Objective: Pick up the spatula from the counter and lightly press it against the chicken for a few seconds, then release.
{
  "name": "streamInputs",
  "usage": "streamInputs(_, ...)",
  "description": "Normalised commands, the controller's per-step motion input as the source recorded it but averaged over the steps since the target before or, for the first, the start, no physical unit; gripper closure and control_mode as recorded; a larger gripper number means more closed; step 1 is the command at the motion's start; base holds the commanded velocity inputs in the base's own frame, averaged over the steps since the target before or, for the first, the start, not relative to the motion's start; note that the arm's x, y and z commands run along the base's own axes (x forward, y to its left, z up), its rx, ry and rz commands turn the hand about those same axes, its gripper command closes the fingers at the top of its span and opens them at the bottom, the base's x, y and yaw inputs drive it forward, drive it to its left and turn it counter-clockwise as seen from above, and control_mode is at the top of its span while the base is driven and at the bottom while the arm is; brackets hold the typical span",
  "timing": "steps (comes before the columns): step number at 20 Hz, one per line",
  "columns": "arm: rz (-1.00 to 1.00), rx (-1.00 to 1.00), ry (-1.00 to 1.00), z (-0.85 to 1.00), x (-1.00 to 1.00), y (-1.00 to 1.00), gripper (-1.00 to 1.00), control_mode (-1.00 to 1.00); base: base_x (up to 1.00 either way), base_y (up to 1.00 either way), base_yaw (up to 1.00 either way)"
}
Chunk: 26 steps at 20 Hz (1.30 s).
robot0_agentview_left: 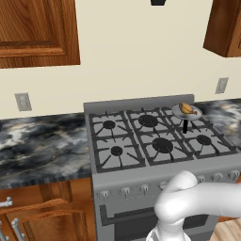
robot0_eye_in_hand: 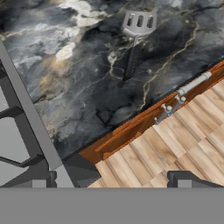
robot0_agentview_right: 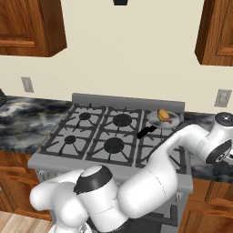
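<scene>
- One spatula (robot0_eye_in_hand: 132,47): a flat grey metal head cut with slots, on a slim dark handle. It lies flat on the dark, veined marble worktop (robot0_eye_in_hand: 87,78) beside the stove, well apart from the stove's edge. The handle end is nearer the worktop's front edge than the head is.
- One piece of golden-brown chicken (robot0_agentview_left: 187,108), lumpy in shape, sits in one round grey pan (robot0_agentview_left: 179,113) with a black handle.
- The pan rests on the rear right burner of my one grey steel stove (robot0_agentview_left: 136,104), close to the worktop's back edge.
- Six black burners (robot0_agentview_left: 162,144) under dark grates, in two rows of three.
- My claw (robot0_eye_in_hand: 111,183) is released: its two dark fingertips (robot0_eye_in_hand: 183,180) stand wide apart with nothing between them. It hangs above the worktop's front edge, clear of the spatula.
- Below the front edge I see one silver bar drawer handle (robot0_eye_in_hand: 181,94) on brown wood, and a pale plank floor (robot0_eye_in_hand: 183,144).
</scene>
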Motion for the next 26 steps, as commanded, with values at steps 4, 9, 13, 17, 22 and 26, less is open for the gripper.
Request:
streamInputs(4, -0.01, 0.01, 0.04, -0.06, 0.11, -0.18, -1.00, -1.00, 0.00, 0.00, 0.00)
streamInputs(9, -0.01, 0.01, 0.03, -0.07, 0.11, -0.17, -1.00, -1.00, 0.00, 0.00, 0.00)
streamInputs(13, 0.00, 0.03, 0.03, -0.09, 0.15, -0.18, -1.00, -1.00, 0.00, 0.00, 0.00)
streamInputs(17, 0.00, 0.05, 0.00, -0.13, 0.11, -0.13, -1.00, -1.00, 0.00, 0.00, 0.00)
streamInputs(22, 0.00, 0.03, 0.00, -0.13, 0.04, -0.13, -1.00, -1.00, 0.00, 0.00, 0.00)
streamInputs(26, 0.00, 0.00, -0.01, -0.12, 0.00, -0.08, -1.00, -1.00, 0.00, 0.00, 0.00)
